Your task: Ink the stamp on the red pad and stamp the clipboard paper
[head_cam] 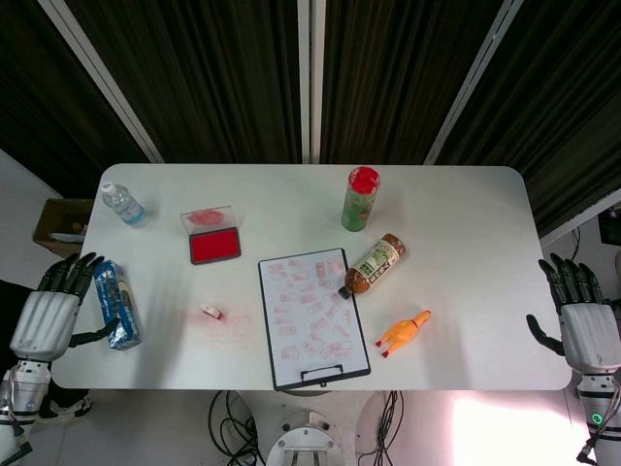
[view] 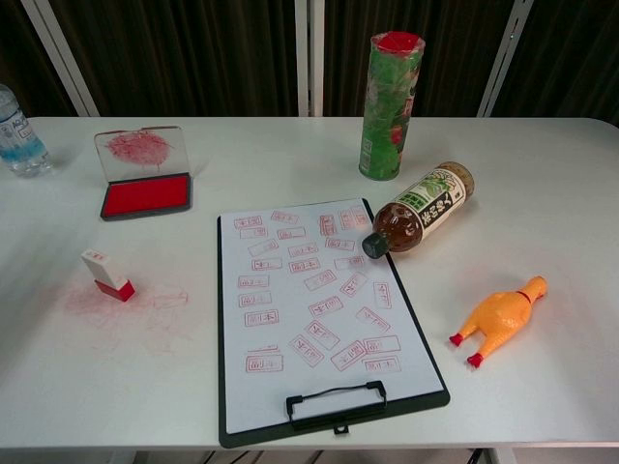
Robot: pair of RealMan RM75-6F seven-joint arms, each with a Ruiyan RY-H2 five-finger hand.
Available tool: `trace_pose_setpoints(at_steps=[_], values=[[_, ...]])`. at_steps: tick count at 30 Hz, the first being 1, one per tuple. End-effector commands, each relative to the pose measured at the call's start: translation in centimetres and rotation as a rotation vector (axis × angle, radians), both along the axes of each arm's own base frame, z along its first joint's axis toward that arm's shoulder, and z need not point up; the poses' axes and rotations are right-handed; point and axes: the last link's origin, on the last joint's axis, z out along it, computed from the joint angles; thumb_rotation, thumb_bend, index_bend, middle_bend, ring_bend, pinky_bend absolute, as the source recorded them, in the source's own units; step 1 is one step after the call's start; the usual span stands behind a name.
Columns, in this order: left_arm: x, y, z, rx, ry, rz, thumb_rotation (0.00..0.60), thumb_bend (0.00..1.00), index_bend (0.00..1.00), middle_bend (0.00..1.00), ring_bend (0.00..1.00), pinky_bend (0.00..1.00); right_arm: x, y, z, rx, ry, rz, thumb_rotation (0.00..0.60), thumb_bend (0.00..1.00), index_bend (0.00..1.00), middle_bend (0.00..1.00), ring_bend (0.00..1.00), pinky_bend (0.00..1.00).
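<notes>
Left robot hand (head_cam: 44, 322): at the left table edge, fingers apart, holding nothing, just beside a blue carton (head_cam: 114, 303) lying flat. Right robot hand (head_cam: 584, 330): off the right table edge, fingers spread, holding nothing, well apart from all items.

Stamp (view: 107, 275): standing tilted on the table (view: 542, 193), red face down, on a smear of red ink, left of the clipboard (view: 224, 387) and in front of the red pad (view: 145, 195). Pad lid (view: 140, 151): raised, ink-smeared.

Paper (view: 406, 358): clipped at the near end, covered with many red stamp marks.

Brown bottle (view: 421, 210): lying on its side, cap touching the clipboard's far right corner. Green can (view: 390, 93): upright behind it. Orange rubber chicken (view: 498, 314): right of the clipboard. Water bottle (head_cam: 123, 205): far left corner.
</notes>
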Motion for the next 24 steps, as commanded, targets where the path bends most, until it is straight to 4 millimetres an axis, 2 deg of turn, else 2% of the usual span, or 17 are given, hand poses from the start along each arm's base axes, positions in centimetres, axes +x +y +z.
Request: trace_pose_setpoints(at_steps=[1, 4, 8, 9, 13, 19, 24], values=[[1.0, 0.5, -1.5, -0.073, 0.002, -0.06, 0.447, 0.16, 0.08, 0.08, 0.06, 0.18, 0.2, -0.2, 0.5, -0.02, -0.007, 0.006, 0.6, 0.23, 0.0, 0.0, 0.0, 0.0], [2.4, 1.1, -3.7, -0.18, -0.001, -0.132, 0.477, 0.17, 0.07, 0.09, 0.12, 0.29, 0.3, -0.1, 0.7, -0.032, -0.01, 0.002, 0.6, 0.26, 0.0, 0.0, 0.0, 0.0], [3.9, 2.1, -6.7, -0.268, 0.033, -0.24, 0.593, 0.17, 0.08, 0.12, 0.12, 0.27, 0.2, 0.2, 1.1, -0.046, -0.015, 0.001, 0.6, 0.27, 0.0, 0.0, 0.0, 0.0], [4.2, 2.3, -7.4, -0.289, 0.026, -0.257, 0.599, 0.17, 0.08, 0.13, 0.12, 0.27, 0.1, 0.3, 1.2, -0.05, -0.016, -0.001, 0.6, 0.27, 0.0, 0.0, 0.0, 0.0], [5.2, 3.3, -10.0, -0.36, 0.026, -0.324, 0.6, 0.17, 0.12, 0.16, 0.12, 0.26, -0.3, 0.6, 1.7, -0.066, -0.02, -0.019, 0.6, 0.27, 0.0, 0.0, 0.0, 0.0], [5.0, 5.0, -13.4, -0.413, 0.091, -0.318, 0.6, 0.18, 0.15, 0.16, 0.12, 0.26, -0.3, 0.9, 2.4, -0.097, -0.021, -0.013, 0.6, 0.27, 0.0, 0.0, 0.0, 0.0], [5.1, 5.8, -15.1, -0.418, 0.089, -0.325, 0.6, 0.2, 0.2, 0.22, 0.11, 0.24, -0.3, 0.8, 2.2, -0.095, -0.023, -0.013, 0.6, 0.27, 0.0, 0.0, 0.0, 0.0]])
